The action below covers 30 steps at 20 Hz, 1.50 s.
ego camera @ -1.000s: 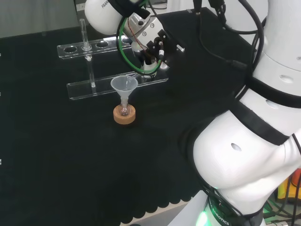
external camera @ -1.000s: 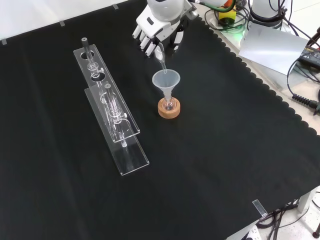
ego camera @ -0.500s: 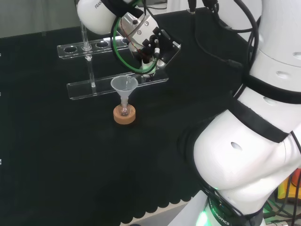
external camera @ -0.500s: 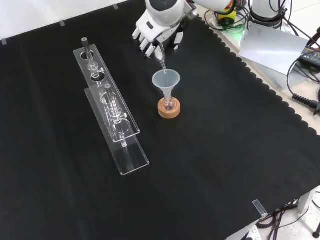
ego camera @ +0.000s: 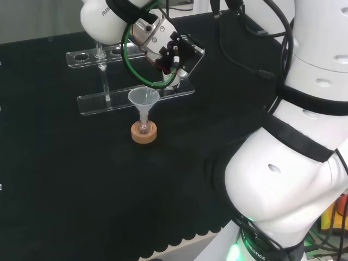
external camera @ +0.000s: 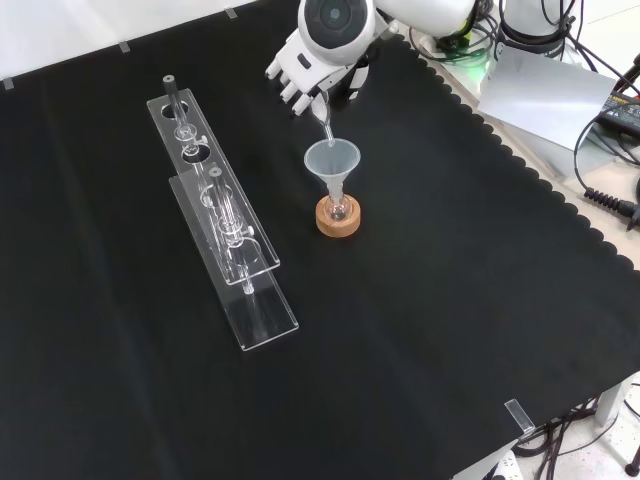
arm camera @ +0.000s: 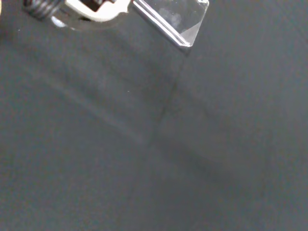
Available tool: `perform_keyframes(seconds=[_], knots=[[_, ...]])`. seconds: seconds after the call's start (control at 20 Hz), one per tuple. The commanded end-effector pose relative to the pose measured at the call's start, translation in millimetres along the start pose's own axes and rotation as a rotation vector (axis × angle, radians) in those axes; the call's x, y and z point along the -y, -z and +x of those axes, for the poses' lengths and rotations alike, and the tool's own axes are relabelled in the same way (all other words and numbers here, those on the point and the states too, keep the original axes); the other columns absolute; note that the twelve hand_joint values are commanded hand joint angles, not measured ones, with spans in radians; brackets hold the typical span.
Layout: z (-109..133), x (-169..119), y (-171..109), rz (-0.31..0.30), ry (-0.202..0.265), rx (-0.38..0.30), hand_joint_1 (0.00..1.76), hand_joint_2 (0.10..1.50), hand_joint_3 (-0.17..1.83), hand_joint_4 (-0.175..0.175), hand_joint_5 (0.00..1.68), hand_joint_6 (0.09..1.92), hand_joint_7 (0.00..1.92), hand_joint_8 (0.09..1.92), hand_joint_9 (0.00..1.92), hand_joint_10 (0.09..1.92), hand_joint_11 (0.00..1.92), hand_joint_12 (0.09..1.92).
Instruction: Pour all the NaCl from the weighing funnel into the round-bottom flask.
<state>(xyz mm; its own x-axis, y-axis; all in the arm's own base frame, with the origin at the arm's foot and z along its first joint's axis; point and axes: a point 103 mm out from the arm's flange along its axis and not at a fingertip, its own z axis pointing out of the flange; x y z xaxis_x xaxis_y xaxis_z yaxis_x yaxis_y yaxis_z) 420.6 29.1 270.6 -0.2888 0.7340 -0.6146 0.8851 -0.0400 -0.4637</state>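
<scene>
Over the last second the hand (external camera: 300, 72), curled round the weighing funnel (external camera: 322, 118), has been rolled further, so the spout is held steeper over the clear funnel (external camera: 332, 160) at its 12 o'clock rim, feeding the round-bottom flask (external camera: 338, 208); pouring is judged underway.

Black cloth (external camera: 420, 330), tan cork ring (external camera: 338, 219), clear funnel (external camera: 331, 160) and rack (external camera: 225, 240), white-and-black hand (external camera: 305, 72), white arm (ego camera: 283, 179).

Black scalloped-edged cloth (external camera: 420, 330) over a bench, cables (external camera: 600, 190) beyond.
</scene>
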Motion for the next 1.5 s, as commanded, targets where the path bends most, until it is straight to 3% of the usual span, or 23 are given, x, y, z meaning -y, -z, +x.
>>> perform_keyframes(seconds=[0.05, 1.1, 1.5], knots=[[2.4, 0.2, 4.3, 0.004, -0.003, 0.03, 1.06, 0.78, 0.65, 0.128, 1.03, 1.09, 0.73, 0.7, 1.03, 0.41, 0.74, 1.09], [9.8, 1.1, 21.5, 0.005, 0.002, 0.081, 1.05, 0.78, 0.65, 0.137, 1.02, 1.09, 0.71, 0.7, 1.02, 0.4, 0.74, 1.09], [8.4, 1.8, 23.1, 0.009, -0.011, 0.137, 1.05, 0.78, 0.65, 0.14, 1.02, 1.09, 0.71, 0.7, 1.02, 0.4, 0.74, 1.09]])
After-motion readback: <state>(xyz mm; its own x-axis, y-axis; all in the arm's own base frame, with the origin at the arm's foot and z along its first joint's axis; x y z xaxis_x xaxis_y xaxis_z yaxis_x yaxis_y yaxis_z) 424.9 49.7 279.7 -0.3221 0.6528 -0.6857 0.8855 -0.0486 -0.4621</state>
